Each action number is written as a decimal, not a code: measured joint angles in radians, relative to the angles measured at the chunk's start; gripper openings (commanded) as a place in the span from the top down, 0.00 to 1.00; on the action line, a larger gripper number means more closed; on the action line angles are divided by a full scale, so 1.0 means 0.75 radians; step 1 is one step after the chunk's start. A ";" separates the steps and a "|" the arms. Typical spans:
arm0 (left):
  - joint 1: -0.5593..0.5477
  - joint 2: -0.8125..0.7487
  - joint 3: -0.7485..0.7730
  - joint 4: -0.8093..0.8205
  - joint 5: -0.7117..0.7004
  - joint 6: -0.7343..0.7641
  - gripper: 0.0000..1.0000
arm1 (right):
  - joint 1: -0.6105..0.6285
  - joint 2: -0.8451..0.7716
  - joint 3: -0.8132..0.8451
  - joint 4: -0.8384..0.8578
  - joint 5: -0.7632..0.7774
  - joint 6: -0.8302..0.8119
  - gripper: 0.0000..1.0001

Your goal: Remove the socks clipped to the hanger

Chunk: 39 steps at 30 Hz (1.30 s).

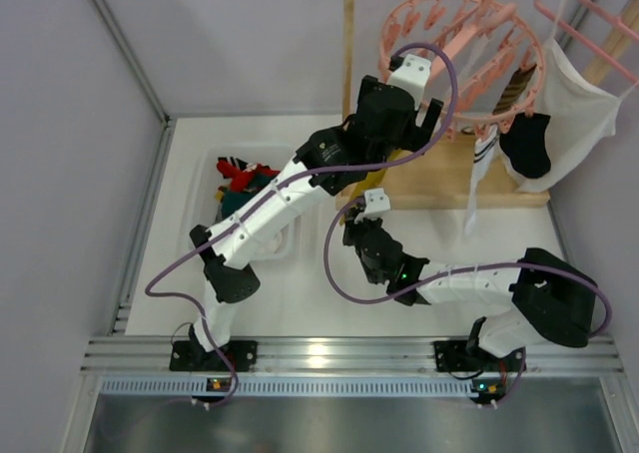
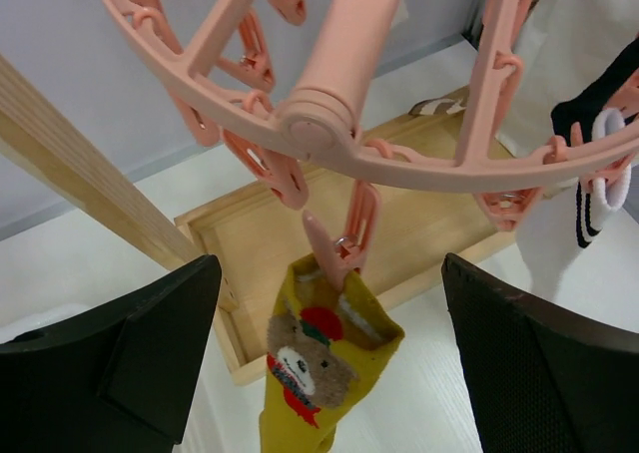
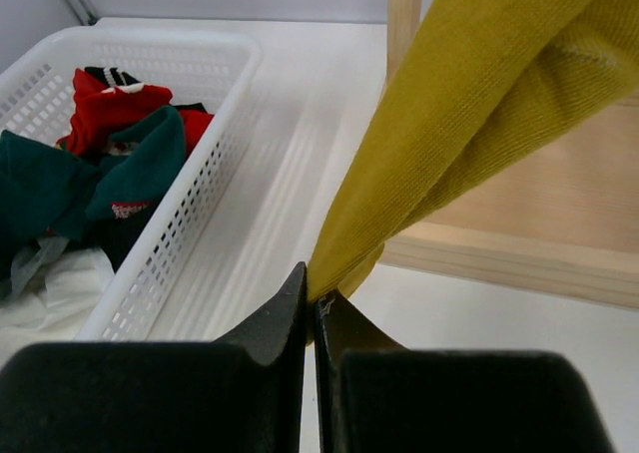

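Mustard knit sock (image 3: pixel 469 104) hangs pinched in the right gripper (image 3: pixel 312 295). Raised left gripper (image 2: pixel 331 303) gapes under the pink hanger (image 2: pixel 312 124).

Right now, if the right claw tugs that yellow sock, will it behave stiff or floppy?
Probably floppy: the sock hangs limp and folds where the right claw pinches it. Likely light, and the knit may stretch before its peg lets go.

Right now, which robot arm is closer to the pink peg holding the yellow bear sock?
Left. The left arm holds its jaws open either side of the yellow sock, just below the peg. The right arm is lower down, jaws shut on the sock's bottom end.
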 measured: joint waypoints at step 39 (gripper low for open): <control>0.004 0.204 0.080 0.213 -0.268 0.332 0.64 | 0.080 0.089 0.145 -0.105 0.068 -0.169 1.00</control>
